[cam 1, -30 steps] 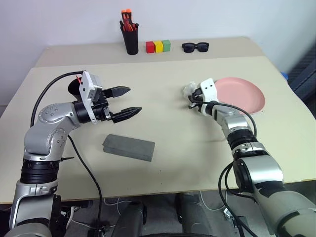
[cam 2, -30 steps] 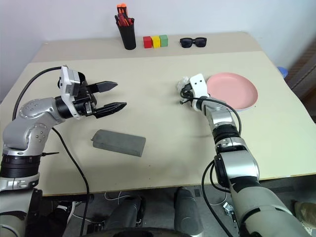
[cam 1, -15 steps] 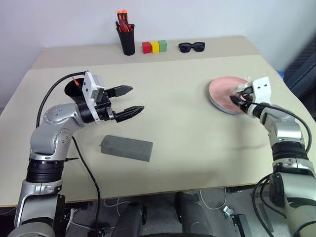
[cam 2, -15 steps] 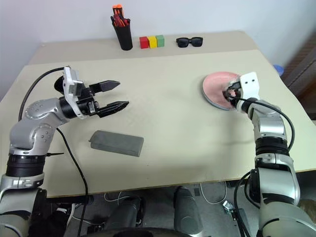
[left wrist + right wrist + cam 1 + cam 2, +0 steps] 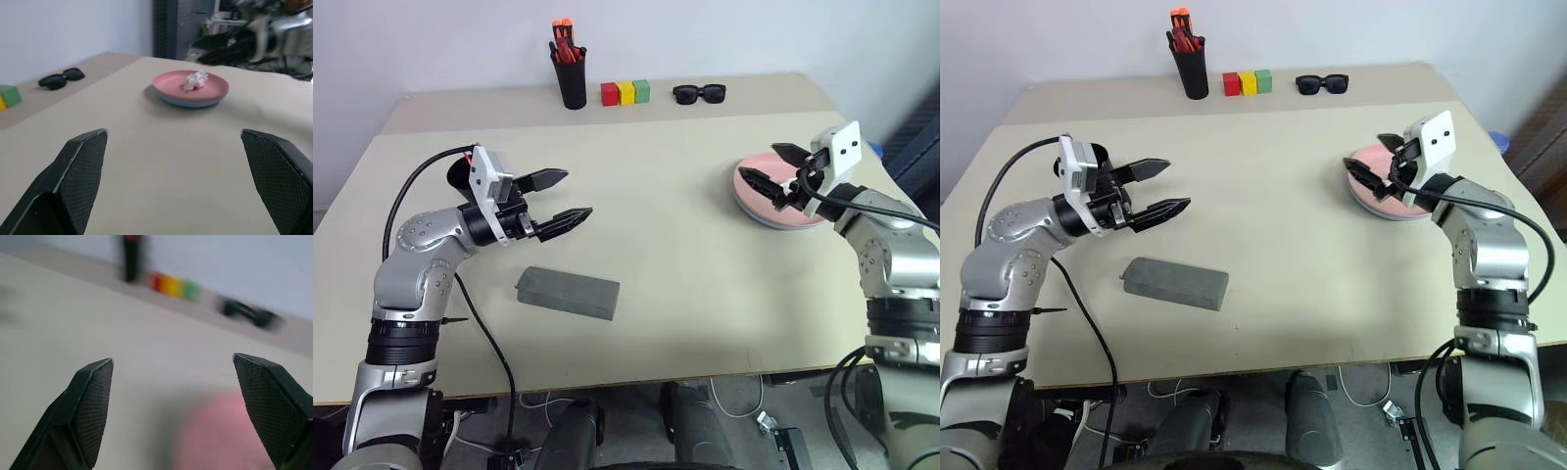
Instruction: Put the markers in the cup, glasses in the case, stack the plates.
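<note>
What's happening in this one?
The round pink plate sits stacked on the light blue plate, with a crumpled white paper wad on top. The right end effector hovers over the stack, jaws open and empty. The left end effector hangs open above the table, holding nothing. The grey rectangular case lies shut nearby.

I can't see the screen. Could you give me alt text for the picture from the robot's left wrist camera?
A pink plate stacked on a light blue plate sits on a beige table, with a crumpled white tissue on top. Two black fingers stand wide apart in front; black sunglasses lie farther back.
</note>
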`<action>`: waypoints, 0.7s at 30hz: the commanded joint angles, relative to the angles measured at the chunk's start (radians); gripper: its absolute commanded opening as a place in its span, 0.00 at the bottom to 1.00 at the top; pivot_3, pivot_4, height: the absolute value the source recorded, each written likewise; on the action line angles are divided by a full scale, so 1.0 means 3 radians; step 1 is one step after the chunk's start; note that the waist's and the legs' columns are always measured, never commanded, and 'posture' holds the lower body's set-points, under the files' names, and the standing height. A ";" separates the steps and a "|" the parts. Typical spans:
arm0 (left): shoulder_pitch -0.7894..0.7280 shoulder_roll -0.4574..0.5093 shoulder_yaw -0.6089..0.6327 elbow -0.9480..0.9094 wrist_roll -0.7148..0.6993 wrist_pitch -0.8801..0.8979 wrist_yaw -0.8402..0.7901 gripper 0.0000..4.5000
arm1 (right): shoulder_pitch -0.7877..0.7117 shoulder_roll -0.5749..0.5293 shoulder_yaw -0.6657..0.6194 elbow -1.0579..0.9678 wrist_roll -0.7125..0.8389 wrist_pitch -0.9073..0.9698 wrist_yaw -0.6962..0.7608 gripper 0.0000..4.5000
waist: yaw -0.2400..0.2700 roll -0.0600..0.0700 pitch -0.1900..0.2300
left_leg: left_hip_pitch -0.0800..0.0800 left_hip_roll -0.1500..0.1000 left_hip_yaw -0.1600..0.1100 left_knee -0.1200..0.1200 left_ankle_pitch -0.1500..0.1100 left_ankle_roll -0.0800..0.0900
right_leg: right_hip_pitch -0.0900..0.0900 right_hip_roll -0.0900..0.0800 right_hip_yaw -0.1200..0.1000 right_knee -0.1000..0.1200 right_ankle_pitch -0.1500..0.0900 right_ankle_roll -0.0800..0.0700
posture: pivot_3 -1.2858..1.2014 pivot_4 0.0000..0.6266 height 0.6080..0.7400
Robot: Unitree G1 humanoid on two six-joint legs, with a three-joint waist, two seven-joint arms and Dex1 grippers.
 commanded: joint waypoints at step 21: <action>0.1043 0.0111 0.0267 -0.0364 0.0031 -0.0701 -0.0303 1.00 | 0.0905 -0.0678 -0.0002 -0.1413 0.0715 0.0240 0.0936 0.88 | 0.0103 -0.0002 -0.0001 | 0.0008 0.0002 0.0002 0.0011 -0.0003 0.0005 | 0.0018 -0.0002 -0.0002 -0.0006 -0.0003 0.0000 | 0.52 0.24 1.00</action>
